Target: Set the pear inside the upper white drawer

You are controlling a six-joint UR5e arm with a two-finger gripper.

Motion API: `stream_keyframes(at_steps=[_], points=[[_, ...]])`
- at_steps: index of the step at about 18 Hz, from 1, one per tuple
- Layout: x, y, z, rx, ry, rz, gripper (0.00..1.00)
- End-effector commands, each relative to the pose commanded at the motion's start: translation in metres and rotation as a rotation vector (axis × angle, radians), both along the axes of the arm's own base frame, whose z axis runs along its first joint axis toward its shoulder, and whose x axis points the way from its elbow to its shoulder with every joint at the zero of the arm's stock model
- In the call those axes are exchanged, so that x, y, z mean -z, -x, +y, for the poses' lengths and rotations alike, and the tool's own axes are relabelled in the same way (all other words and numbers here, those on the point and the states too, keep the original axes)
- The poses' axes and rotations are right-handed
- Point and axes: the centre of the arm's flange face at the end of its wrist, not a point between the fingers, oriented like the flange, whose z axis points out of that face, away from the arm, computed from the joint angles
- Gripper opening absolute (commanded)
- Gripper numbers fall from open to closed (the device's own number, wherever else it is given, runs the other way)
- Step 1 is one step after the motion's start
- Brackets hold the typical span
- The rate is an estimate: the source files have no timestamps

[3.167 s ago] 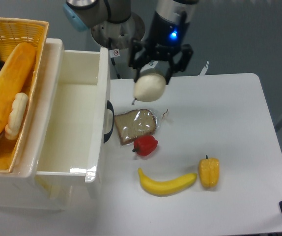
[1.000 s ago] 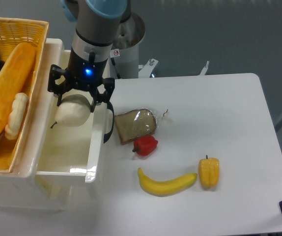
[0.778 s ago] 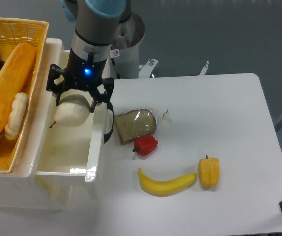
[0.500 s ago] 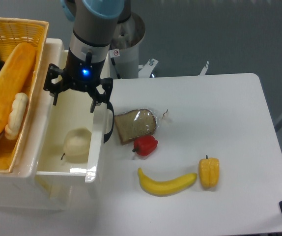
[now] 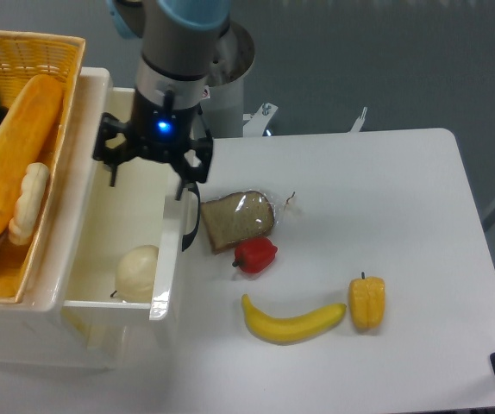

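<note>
White tabletop (image 5: pixel 385 198), grey backdrop. Pear (image 5: pixel 137 272) lies inside upper white drawer (image 5: pixel 92 172), at front end by right wall. Gripper (image 5: pixel 148 177) empty, fingers spread, above drawer's rear right wall. Placement looks complete. Judged best: lift arm straight up, clear of wall and dark handle (image 5: pixel 193 216), no sideways sweep toward bread slice (image 5: pixel 237 220).
</note>
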Motion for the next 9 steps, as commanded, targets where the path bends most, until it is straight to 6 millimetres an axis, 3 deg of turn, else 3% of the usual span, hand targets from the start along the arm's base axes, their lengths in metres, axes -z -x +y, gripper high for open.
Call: stream_keyframes(at_steps=[4, 9], points=[[0.0, 0.03, -0.02, -0.019, -0.002, 0.021, 1.0], [0.003, 0.06, -0.045, 0.129, 0.063, 0.153, 1.0]])
